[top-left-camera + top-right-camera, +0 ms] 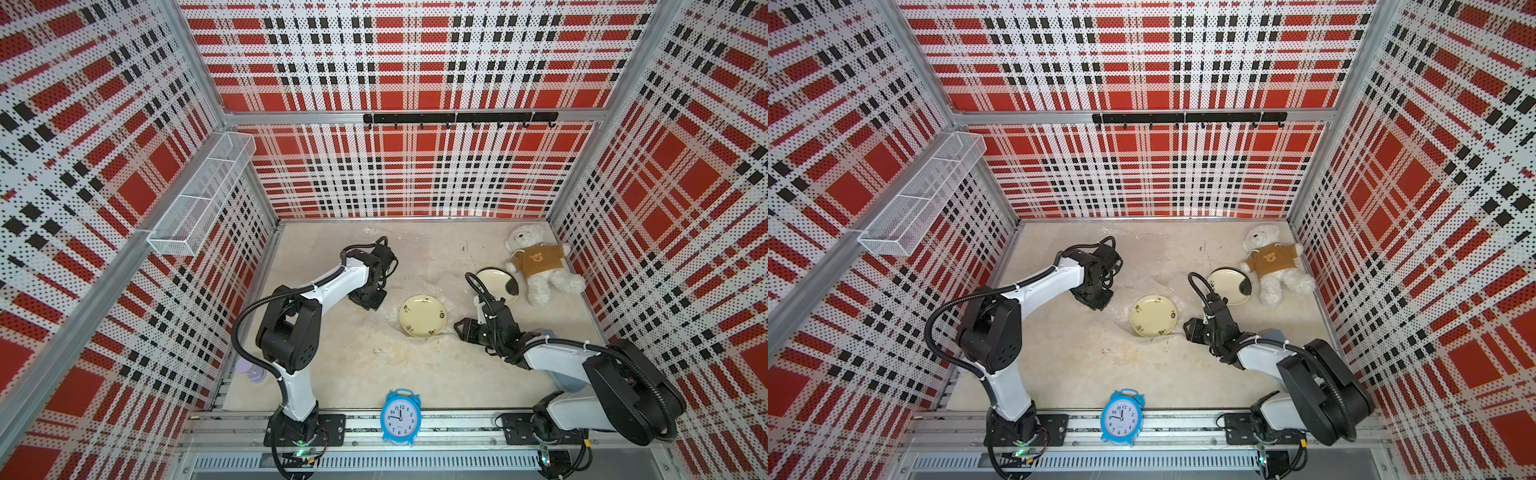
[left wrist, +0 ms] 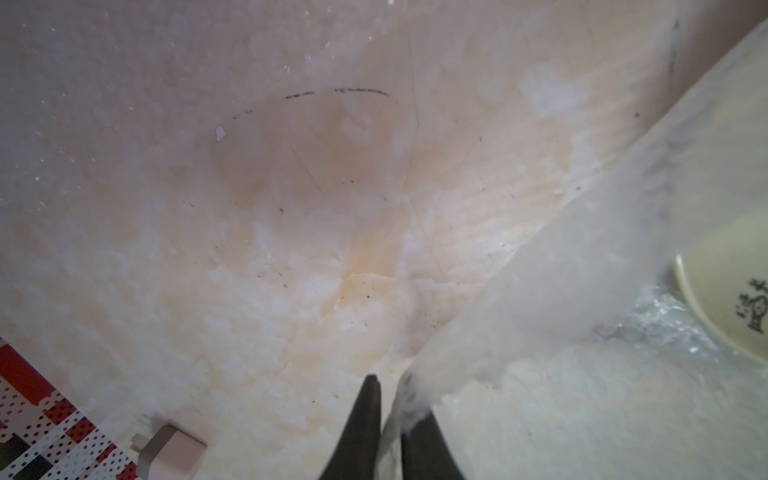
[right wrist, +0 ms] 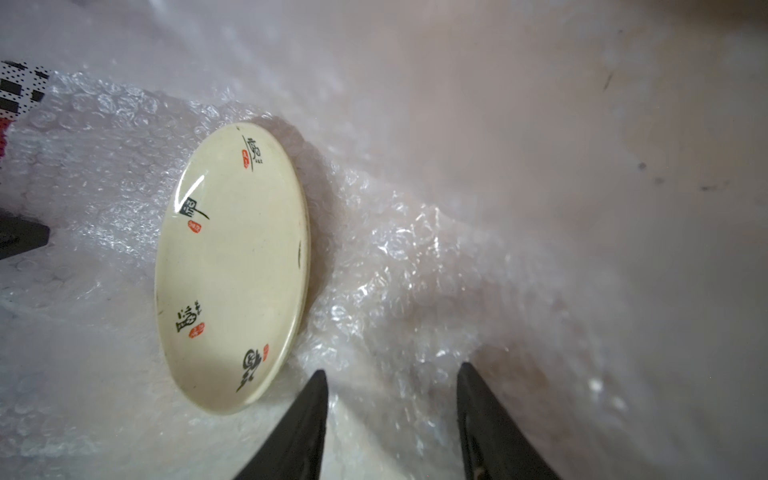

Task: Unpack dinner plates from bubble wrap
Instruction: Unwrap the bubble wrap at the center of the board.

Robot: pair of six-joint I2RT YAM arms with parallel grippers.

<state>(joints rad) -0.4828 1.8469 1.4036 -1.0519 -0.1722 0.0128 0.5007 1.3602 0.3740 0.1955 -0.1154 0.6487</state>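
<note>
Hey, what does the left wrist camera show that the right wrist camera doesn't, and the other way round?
Only the left wrist view: the left gripper shut on a stretched fold of bubble wrap. Only the right wrist view: the right gripper open with nothing between its jaws, and the cream plate seen whole, lying on the wrap. Both: that same plate, though the left wrist view catches just its edge, and the bubble wrap.

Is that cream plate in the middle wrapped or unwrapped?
Unwrapped: the plate lies bare and face up on the bubble wrap, with its painted marks showing clearly.
</note>
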